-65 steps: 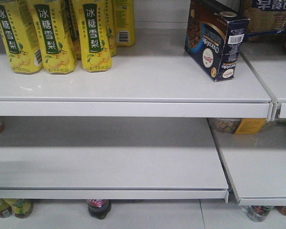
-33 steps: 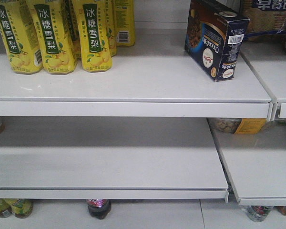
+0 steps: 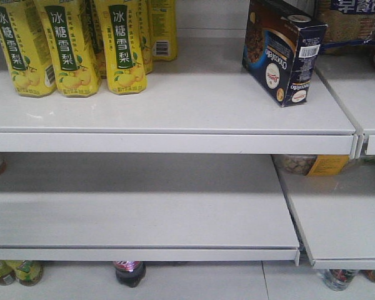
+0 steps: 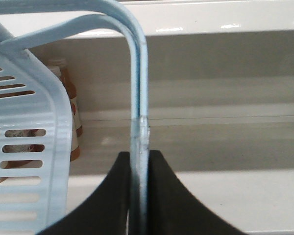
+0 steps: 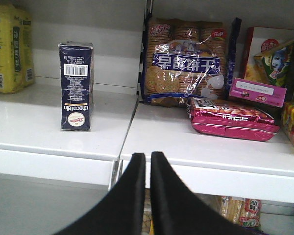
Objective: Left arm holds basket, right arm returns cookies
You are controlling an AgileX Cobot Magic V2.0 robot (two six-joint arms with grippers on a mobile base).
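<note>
Placement looks done: I see the dark navy cardboard cookie box (image 5: 76, 86) upright on the white shelf (image 3: 175, 100); right fingers (image 5: 148, 169) nearly closed, empty; left fingers (image 4: 118, 191) pinch the light blue plastic basket handle (image 4: 138, 98). Next, retract.

Yellow bottles (image 3: 69, 47) stand on the white shelf (image 3: 175, 106); cracker bag (image 5: 186, 63) beside.

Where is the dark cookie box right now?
The cookie box stands upright at the right end of the upper shelf, right of the yellow bottles and just left of the cracker bag.
</note>
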